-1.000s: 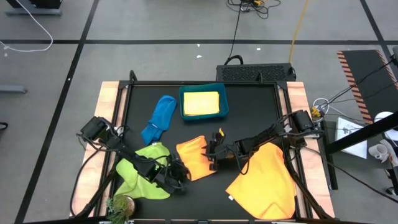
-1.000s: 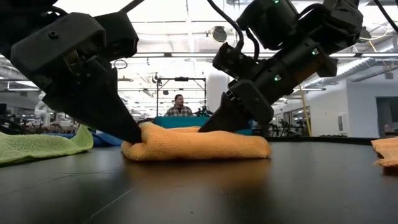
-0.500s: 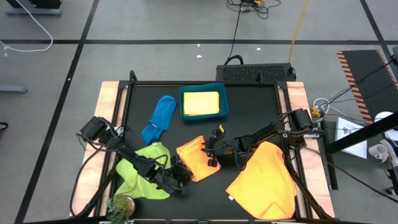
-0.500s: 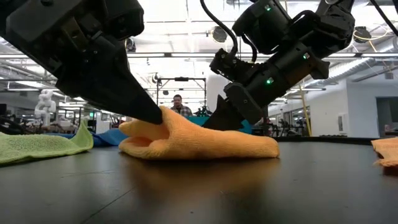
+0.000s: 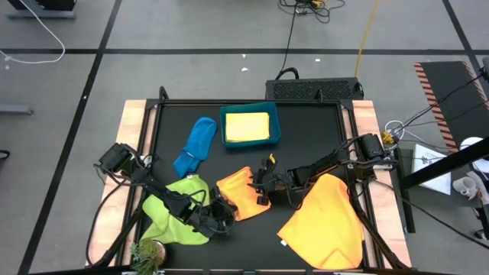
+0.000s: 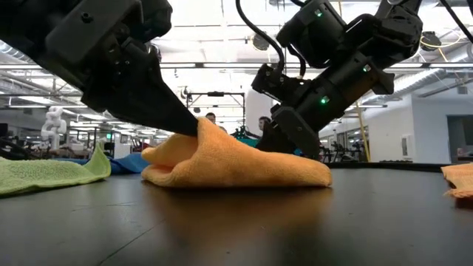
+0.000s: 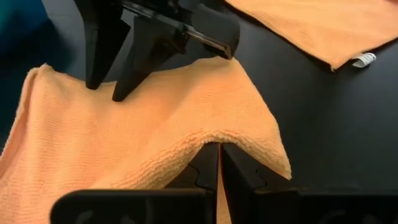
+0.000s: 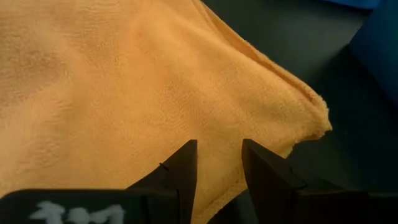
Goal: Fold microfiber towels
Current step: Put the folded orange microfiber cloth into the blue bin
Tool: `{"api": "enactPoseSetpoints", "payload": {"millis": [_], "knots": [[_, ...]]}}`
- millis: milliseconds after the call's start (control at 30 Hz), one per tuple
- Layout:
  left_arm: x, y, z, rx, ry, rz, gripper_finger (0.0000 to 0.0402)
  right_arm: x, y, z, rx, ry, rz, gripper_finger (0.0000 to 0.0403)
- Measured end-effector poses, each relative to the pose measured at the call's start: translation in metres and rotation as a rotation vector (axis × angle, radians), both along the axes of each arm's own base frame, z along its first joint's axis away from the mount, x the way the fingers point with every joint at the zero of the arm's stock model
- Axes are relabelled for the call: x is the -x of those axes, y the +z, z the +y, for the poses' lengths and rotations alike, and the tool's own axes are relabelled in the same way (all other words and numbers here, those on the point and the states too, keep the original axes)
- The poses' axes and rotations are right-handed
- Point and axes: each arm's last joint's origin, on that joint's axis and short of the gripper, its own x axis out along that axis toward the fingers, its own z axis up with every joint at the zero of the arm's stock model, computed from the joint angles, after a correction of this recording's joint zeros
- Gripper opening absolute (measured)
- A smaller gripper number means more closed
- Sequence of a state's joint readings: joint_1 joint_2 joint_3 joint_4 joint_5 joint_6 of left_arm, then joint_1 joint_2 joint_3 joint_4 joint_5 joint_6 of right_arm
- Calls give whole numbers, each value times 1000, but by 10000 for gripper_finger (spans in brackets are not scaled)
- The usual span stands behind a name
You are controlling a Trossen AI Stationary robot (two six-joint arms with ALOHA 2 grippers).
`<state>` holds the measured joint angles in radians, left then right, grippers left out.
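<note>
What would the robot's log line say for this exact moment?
left gripper: shut on orange towel edge, lifting | right gripper: fingers apart, pressing same towel | second orange towel: flat

Even bright overhead light in high view, soft shadows only, no glare. Low view: backlit by ceiling strip lights (image 6: pixel 214 65) and windows; arms (image 6: pixel 111 66) read near-black silhouettes, bg washed out and soft. Worktop (image 6: pixel 236 222) matte, faint sheen w/ dull orange reflection under towel (image 6: pixel 236 159). Left wrist view: fingers (image 7: pixel 239 171) close up, a bit soft; towel nap sharp. Right wrist view: near fingers (image 8: pixel 180 168) soft, far corner dim, bluish.
</note>
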<state>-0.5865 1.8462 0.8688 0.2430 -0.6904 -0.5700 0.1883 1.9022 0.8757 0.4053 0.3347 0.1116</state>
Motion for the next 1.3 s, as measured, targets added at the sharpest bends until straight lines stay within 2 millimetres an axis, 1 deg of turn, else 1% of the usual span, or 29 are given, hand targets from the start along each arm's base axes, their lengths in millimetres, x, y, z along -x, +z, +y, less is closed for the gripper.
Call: {"api": "enactPoseSetpoints", "payload": {"millis": [100,233,433,500,633,733,867,1067,1200,1300], "knots": [[-1,2,-2,-5,-17,-24,21,0,0,0,1,-1,5,120],[-1,7,-11,-23,-81,-66,21,2,-2,-3,7,-7,34,120],[14,18,-27,-34,-166,-53,21,4,-4,-4,18,-4,64,120],[20,19,-30,-37,-173,-34,21,4,-4,-2,20,19,70,120],[25,17,-32,-51,-170,-16,21,6,0,5,13,78,75,120],[24,13,-25,-54,-128,25,21,9,10,17,4,122,44,120],[21,5,-8,-81,-3,81,21,12,24,38,-2,181,-27,120],[11,2,17,-77,83,129,21,19,31,70,-8,285,-100,120],[5,0,30,-67,107,165,21,20,31,89,-31,340,-180,120],[1,-1,39,-39,112,191,21,19,28,100,-51,367,-239,120]]}}
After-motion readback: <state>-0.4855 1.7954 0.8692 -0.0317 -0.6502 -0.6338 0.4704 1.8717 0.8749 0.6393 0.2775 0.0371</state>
